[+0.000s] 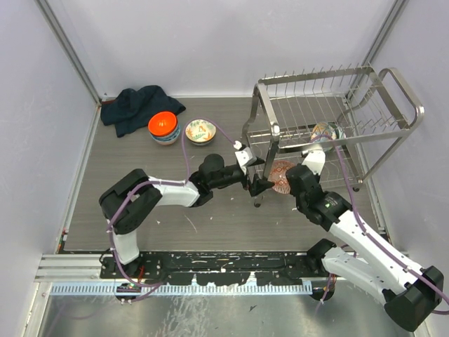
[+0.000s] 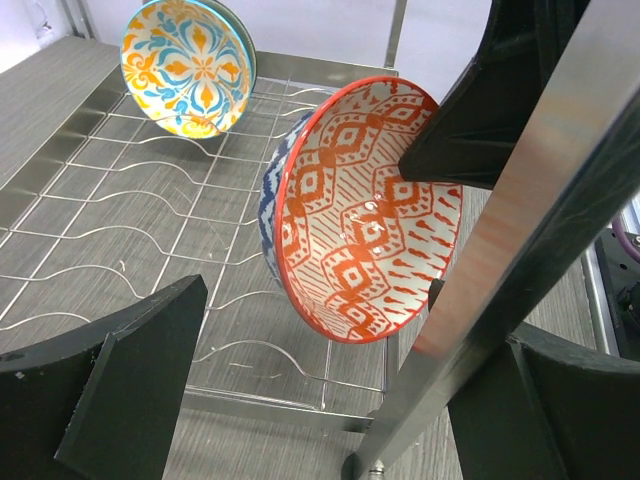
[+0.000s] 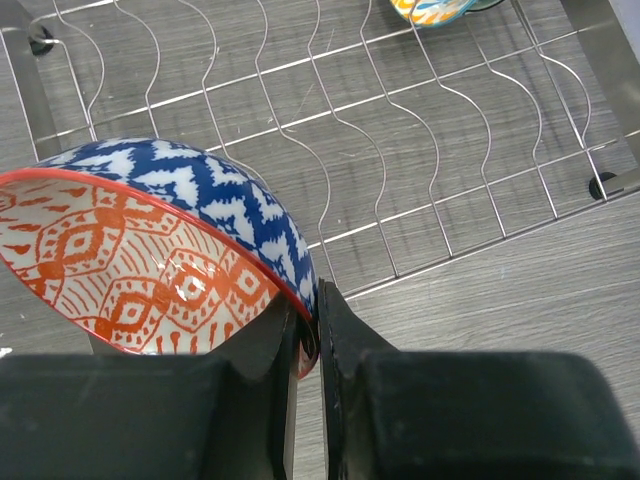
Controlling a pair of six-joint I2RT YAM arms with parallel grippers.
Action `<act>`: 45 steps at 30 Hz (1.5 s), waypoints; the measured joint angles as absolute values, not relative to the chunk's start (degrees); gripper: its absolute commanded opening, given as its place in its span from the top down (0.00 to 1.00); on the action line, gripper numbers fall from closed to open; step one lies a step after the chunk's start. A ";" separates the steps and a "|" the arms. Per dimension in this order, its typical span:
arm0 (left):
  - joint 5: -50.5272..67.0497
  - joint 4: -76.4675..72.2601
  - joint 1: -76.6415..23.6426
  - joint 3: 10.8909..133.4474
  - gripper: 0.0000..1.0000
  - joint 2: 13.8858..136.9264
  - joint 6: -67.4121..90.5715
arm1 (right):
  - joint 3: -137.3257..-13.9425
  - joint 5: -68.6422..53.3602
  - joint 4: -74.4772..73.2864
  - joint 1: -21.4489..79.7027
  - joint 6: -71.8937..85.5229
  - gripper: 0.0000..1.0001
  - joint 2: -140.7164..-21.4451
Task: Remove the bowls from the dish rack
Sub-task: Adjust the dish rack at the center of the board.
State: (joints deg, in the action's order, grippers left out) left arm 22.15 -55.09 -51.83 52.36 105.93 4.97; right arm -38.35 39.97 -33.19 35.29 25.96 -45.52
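My right gripper [image 3: 315,322] is shut on the rim of a bowl [image 3: 160,240], blue-patterned outside and orange-red inside. It holds that bowl [image 1: 282,174] tilted over the front edge of the dish rack's [image 1: 316,75] lower tier. My left gripper [image 1: 258,184] stands open just left of it. In the left wrist view the rack's front post [image 2: 500,280] runs between its fingers [image 2: 120,400], with the held bowl [image 2: 365,215] right behind. A blue and orange floral bowl [image 2: 187,66] stands on edge further back on the lower tier [image 3: 500,237].
On the table to the left of the rack sit a bright orange bowl [image 1: 163,126] and a floral bowl [image 1: 200,130]. A dark cloth [image 1: 139,107] lies bunched in the back left corner. The rack's top tier carries rows of upright prongs.
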 measured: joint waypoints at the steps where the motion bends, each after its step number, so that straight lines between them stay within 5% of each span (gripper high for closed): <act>1: 22.33 -55.11 -51.66 52.51 0.02 106.04 4.99 | -38.61 39.70 -33.45 35.29 26.09 1.00 -45.78; 45: 30.35 -49.45 -46.85 60.45 0.02 110.34 5.41 | -44.10 34.48 -41.21 34.76 24.49 1.00 -51.90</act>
State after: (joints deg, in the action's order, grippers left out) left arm 30.35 -49.45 -46.85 60.45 110.34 5.41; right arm -44.10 34.48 -41.21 34.76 24.49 -51.90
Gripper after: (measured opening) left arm 0.983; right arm 0.159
